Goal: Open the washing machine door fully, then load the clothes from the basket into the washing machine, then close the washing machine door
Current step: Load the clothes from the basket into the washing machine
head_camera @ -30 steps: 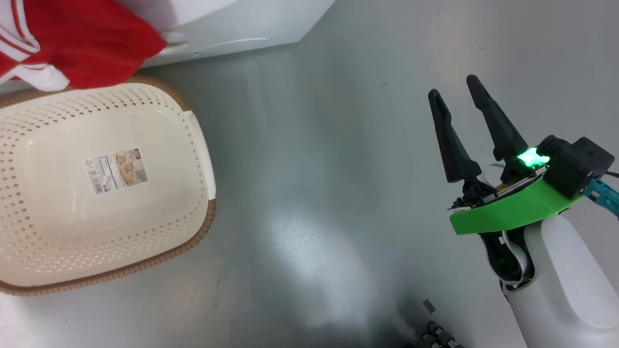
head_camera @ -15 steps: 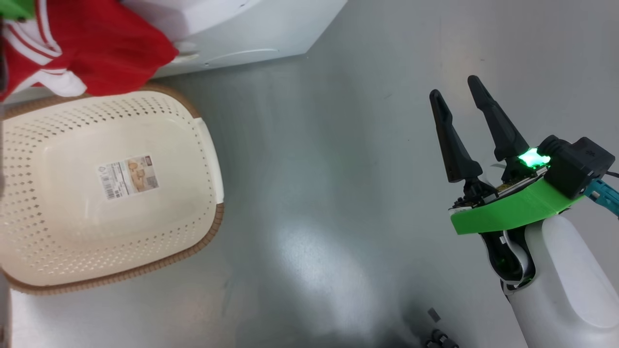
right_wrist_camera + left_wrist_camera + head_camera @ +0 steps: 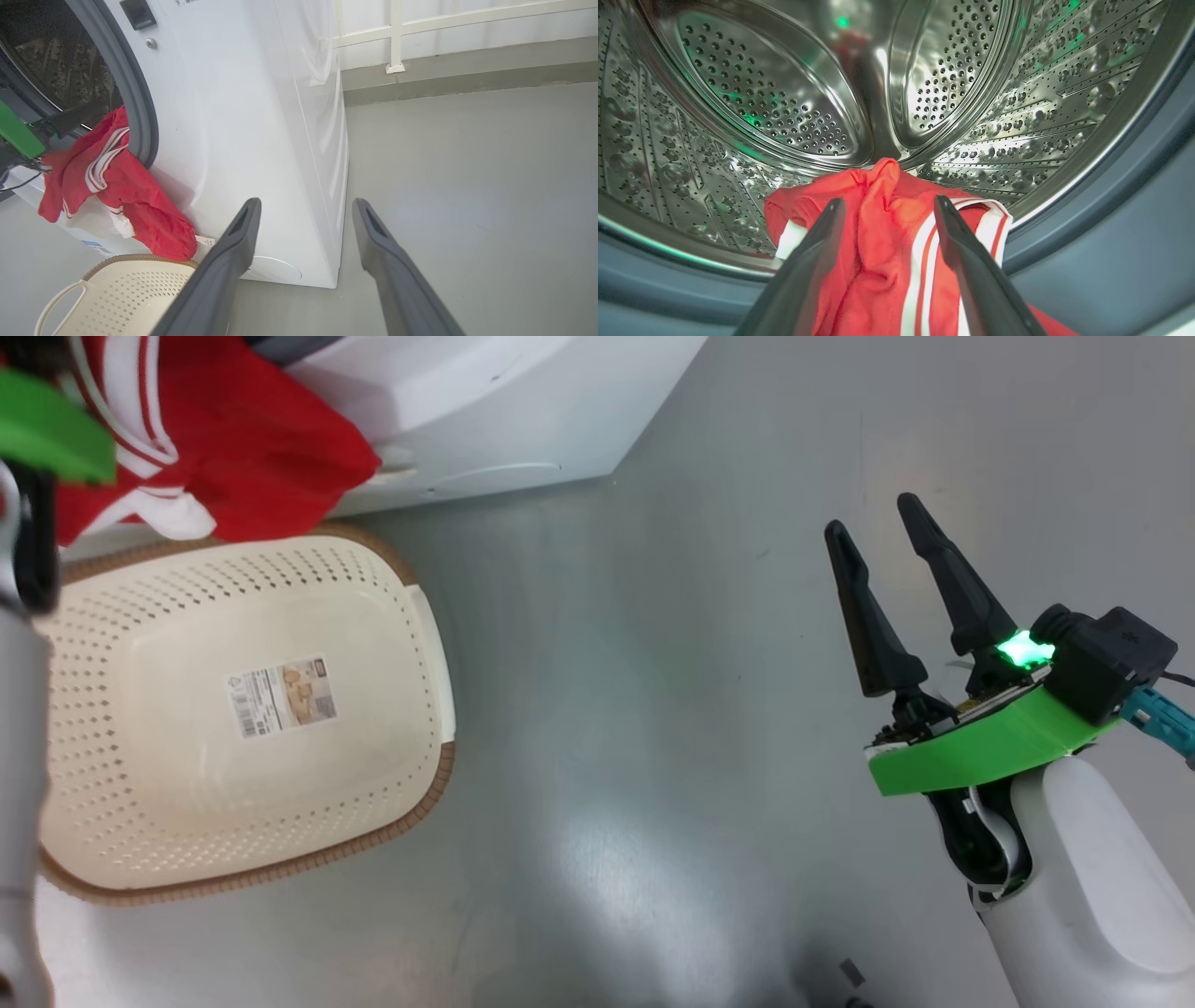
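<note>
The left gripper (image 3: 888,207) reaches into the mouth of the washing machine (image 3: 233,116), its 2 dark fingers pointing at the steel perforated drum (image 3: 761,93). Its jaws stand spread and released. The clothes (image 3: 878,242) lie bunched between and beneath them without being pinched.

The red fabric with white stripes straddles the lower lip of the opening. 1 fold peaks just inside the drum. In the right wrist view the rest spills over the grey rubber seal (image 3: 135,93) and hangs down the white front panel, its lowest fold just above the brown rim of the basket (image 3: 280,873).

The basket sits on the grey floor (image 3: 653,663) close against the machine's front, and the sticker (image 3: 280,697) on its cream bottom is in plain view.

The right gripper (image 3: 872,515) hovers over bare floor, well apart from the basket. Its jaws are parted and grasp nothing. A green light glows at the wrist.
</note>
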